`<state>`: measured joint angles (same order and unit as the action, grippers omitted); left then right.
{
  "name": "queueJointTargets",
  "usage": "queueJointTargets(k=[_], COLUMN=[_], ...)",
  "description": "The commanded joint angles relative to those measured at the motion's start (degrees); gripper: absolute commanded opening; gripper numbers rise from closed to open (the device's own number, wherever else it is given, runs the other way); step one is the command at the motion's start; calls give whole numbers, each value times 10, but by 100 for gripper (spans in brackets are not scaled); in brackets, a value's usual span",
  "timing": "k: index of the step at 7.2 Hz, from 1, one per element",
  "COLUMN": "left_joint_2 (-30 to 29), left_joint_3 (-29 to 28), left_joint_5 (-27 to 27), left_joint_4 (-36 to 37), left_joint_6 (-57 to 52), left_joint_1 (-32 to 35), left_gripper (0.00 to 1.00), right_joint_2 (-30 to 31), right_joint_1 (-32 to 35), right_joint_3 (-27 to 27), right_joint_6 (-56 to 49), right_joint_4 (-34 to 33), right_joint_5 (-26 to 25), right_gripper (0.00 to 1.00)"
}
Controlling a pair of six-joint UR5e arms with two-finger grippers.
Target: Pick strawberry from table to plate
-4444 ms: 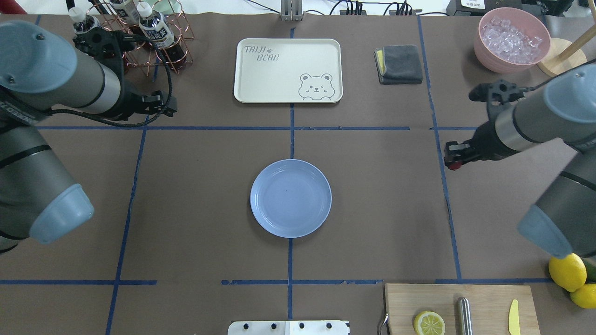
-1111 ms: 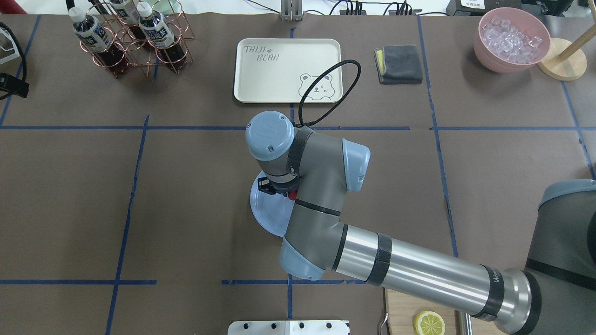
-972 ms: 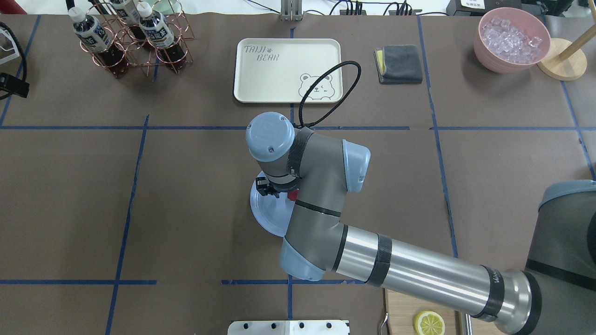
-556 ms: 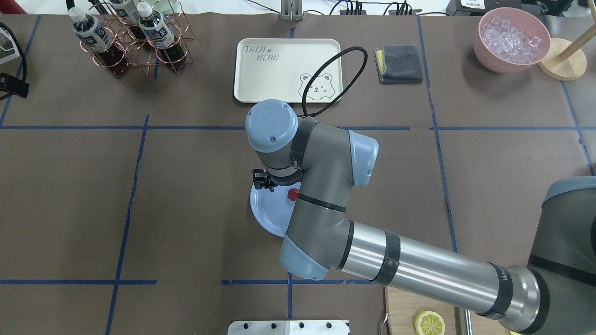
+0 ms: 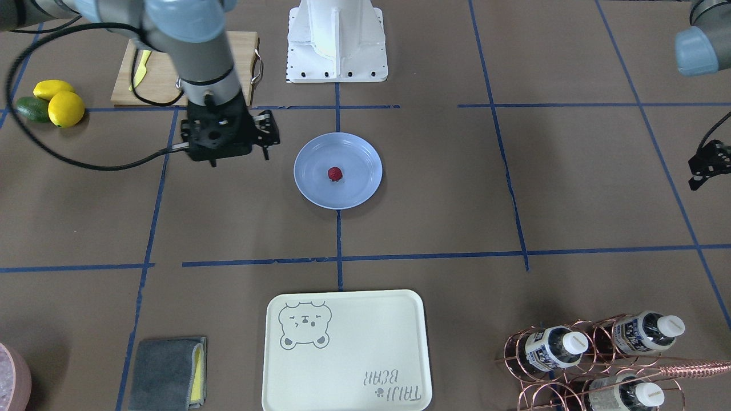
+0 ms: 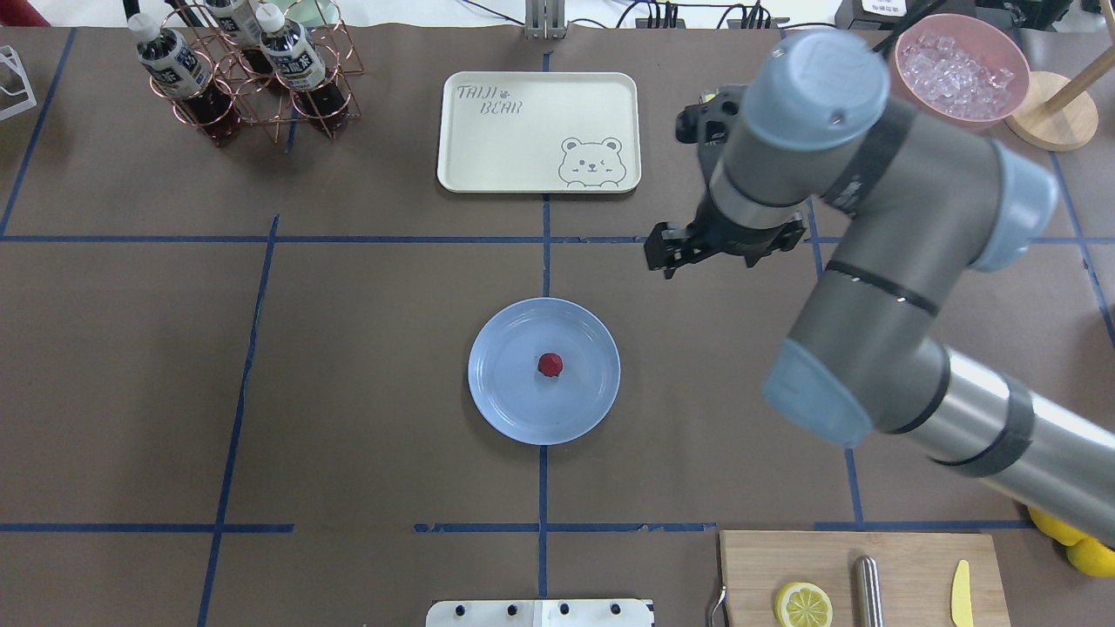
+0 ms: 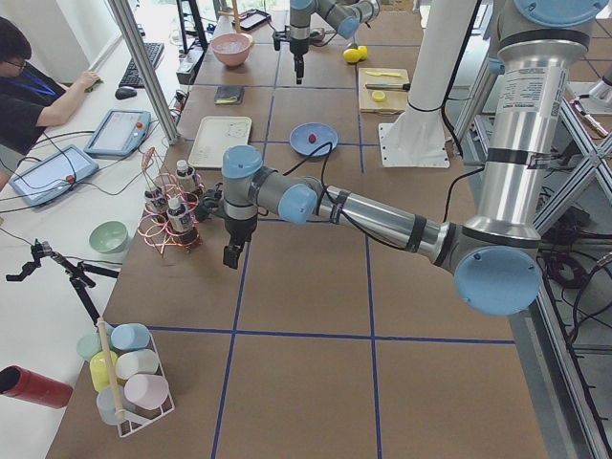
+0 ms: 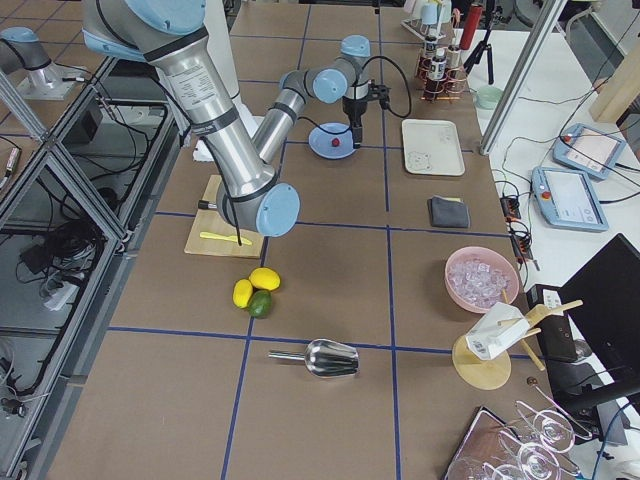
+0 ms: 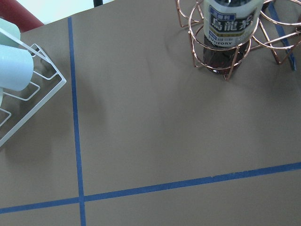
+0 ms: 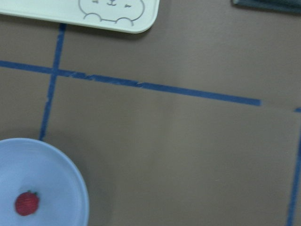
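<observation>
The strawberry [image 6: 550, 364] [image 5: 335, 173] is a small red berry lying near the middle of the light-blue plate [image 6: 505, 411] [image 5: 311, 189] on the brown-paper table [image 6: 366, 366]. Nothing holds it. The right wrist view shows the strawberry [image 10: 27, 203] at its lower left, on the plate [image 10: 59, 162]. My right gripper [image 6: 668, 254] [image 5: 266, 136] hangs above the table, behind and to the right of the plate, open and empty. My left gripper [image 5: 698, 171] [image 7: 230, 256] is far off beside the bottle rack. It is open.
A cream bear-print tray [image 6: 540, 131] lies behind the plate. A copper rack of bottles [image 6: 253, 70] stands at the back left, a pink bowl of ice [image 6: 958, 61] at the back right. A cutting board [image 6: 862, 575] holds a lemon half; lemons [image 5: 57, 103] lie beside it.
The right arm has lifted off the plate and swung back and to the right. The strawberry, earlier under the gripper, now lies free on the plate.
</observation>
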<state>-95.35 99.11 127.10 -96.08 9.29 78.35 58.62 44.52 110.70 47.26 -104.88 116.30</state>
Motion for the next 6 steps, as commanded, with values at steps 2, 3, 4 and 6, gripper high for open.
queueJointTargets(k=[2, 3, 4, 6], left_joint_2=[55, 67, 75, 90], left_joint_3=[-46, -46, -48, -47], left_joint_5=[74, 87, 87, 87], left_joint_4=[3, 4, 4, -2], left_joint_6=[-74, -74, -74, -74], left_joint_1=[90, 97, 97, 96], left_gripper=[100, 100, 100, 100], right_joint_2=[143, 172, 176, 187], right_joint_1=[233, 310, 358, 397], right_joint_3=[-18, -76, -136, -203], right_joint_6=[-326, -443, -531, -550], right_joint_4=[-2, -1, -1, 12], right_joint_5=[143, 203, 221, 204], right_gripper=[100, 100, 100, 100])
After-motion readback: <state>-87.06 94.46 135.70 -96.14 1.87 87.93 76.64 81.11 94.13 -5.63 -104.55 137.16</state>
